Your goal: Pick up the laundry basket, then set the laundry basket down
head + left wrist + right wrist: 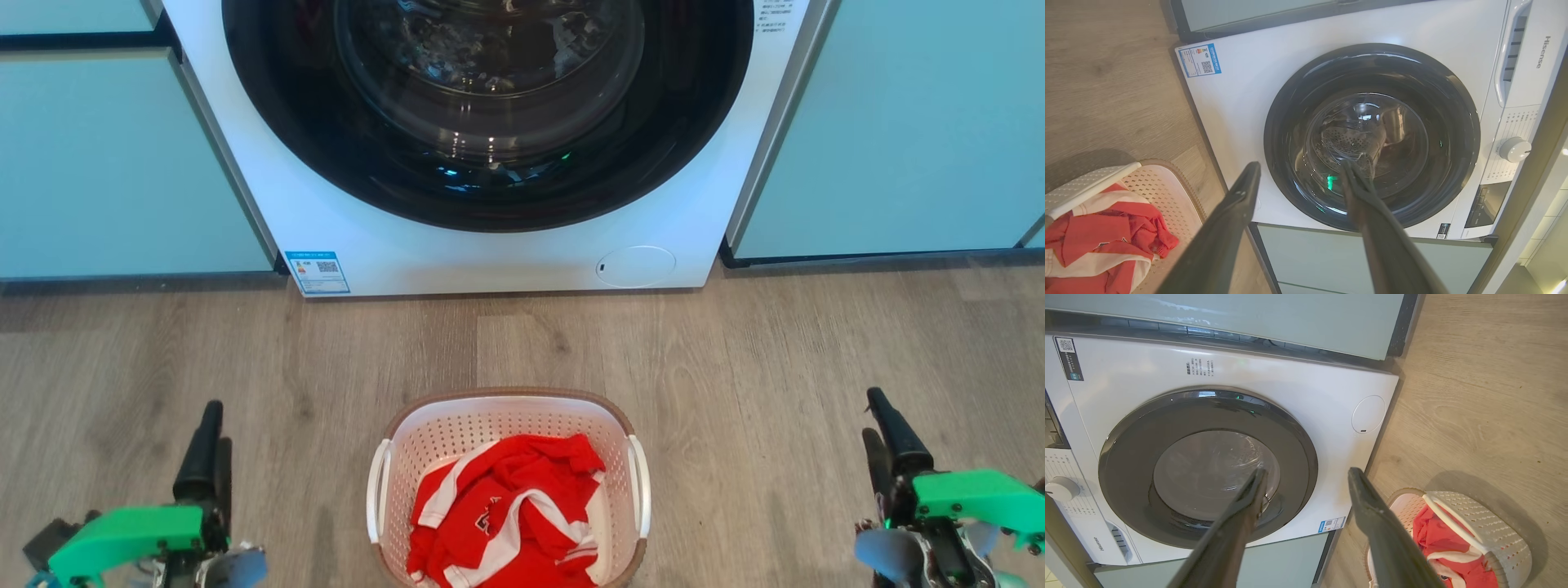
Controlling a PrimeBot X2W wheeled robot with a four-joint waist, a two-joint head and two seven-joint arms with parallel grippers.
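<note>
Sitting between left gripper (217, 425) and right gripper (875, 416), untouched: laundry basket (498, 425).

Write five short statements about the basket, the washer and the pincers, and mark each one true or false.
1. The laundry basket stands on the floor before the washer. True.
2. The laundry basket is empty. False: red and white clothing lies in it.
3. The left pincer grips the laundry basket. False: it is open and apart from the basket.
4. The washer door is shut. True.
5. The right pincer is open. True.
</note>
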